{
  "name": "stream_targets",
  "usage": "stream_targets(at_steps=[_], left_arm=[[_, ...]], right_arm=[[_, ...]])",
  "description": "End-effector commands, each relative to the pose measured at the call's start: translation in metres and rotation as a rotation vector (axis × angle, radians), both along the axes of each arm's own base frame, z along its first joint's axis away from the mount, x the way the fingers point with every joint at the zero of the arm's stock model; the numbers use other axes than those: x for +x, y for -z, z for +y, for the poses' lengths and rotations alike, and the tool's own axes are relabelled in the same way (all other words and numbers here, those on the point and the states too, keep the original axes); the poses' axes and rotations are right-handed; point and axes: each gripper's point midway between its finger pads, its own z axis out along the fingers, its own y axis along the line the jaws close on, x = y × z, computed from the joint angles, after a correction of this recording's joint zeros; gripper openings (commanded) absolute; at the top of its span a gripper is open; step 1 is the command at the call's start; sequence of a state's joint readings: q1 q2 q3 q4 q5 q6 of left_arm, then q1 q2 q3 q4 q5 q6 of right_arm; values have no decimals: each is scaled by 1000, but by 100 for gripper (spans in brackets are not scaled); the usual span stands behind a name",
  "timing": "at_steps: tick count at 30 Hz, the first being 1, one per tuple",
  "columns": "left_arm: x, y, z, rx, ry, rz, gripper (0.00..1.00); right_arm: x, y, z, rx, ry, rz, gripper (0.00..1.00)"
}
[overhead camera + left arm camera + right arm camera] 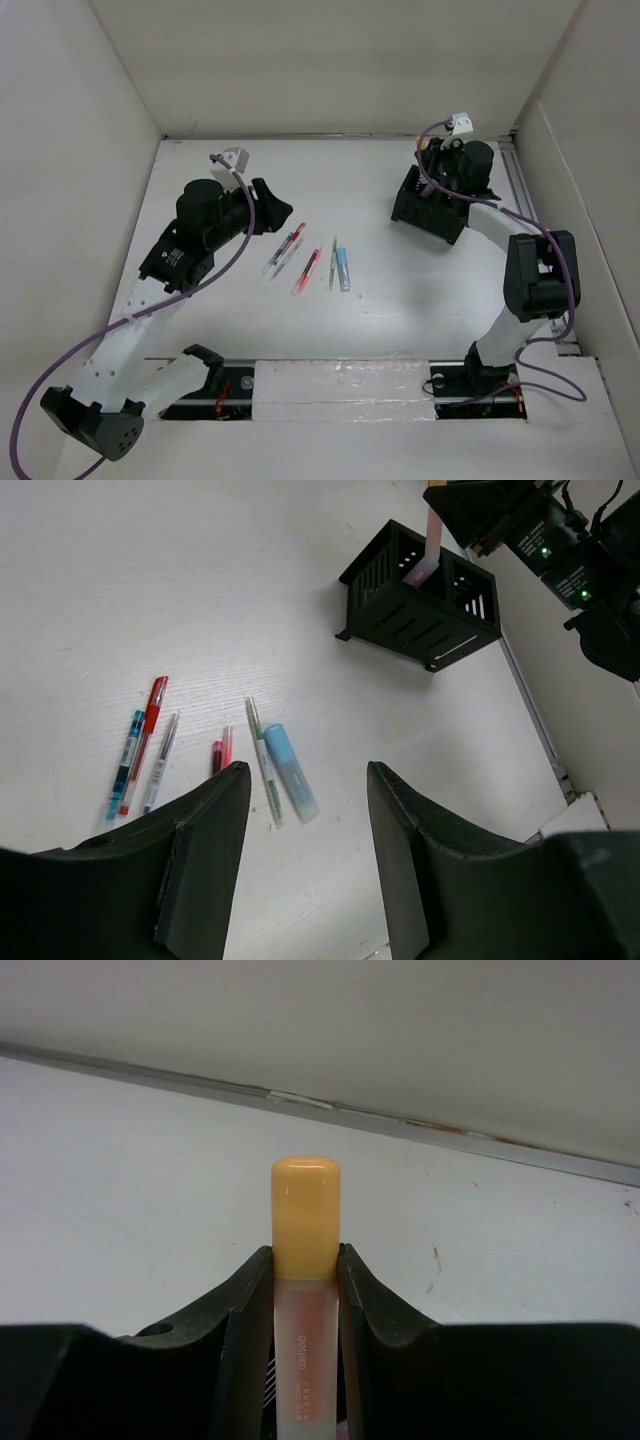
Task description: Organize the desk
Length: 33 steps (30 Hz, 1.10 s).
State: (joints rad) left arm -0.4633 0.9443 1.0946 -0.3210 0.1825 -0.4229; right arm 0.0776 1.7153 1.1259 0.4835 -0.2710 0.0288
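Pinching a probably light, stiff orange-capped plastic highlighter [305, 1210] just below its cap, the right gripper [305, 1265] looks secure; the left gripper [305, 815] hangs parted, empty, over the white matte tabletop [150, 580].

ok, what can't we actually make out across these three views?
- Right wrist view: lower end of the orange-capped translucent highlighter, cut off by the bottom edge and the right gripper clamped on it; barrel print too blurred.
- Top view: that gripper's fingers and the compartments of the black slotted plastic box, hidden by the arm's wrist housing.
- Left wrist view: lower end of the short red pen, behind a finger of the open left gripper.
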Motion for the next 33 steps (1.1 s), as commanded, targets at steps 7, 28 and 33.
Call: stream_targets(at_steps=[7, 28, 33], left_arm=[[3, -30, 0, -36, -11, -82, 47], [-3, -45, 23, -30, -112, -123, 50], [-7, -37, 26, -21, -119, -99, 50]], right_arm=[[-24, -13, 3, 24, 9, -71, 38], [-175, 53, 157, -251, -344, 212, 55], [-205, 90, 204, -330, -429, 327, 68]])
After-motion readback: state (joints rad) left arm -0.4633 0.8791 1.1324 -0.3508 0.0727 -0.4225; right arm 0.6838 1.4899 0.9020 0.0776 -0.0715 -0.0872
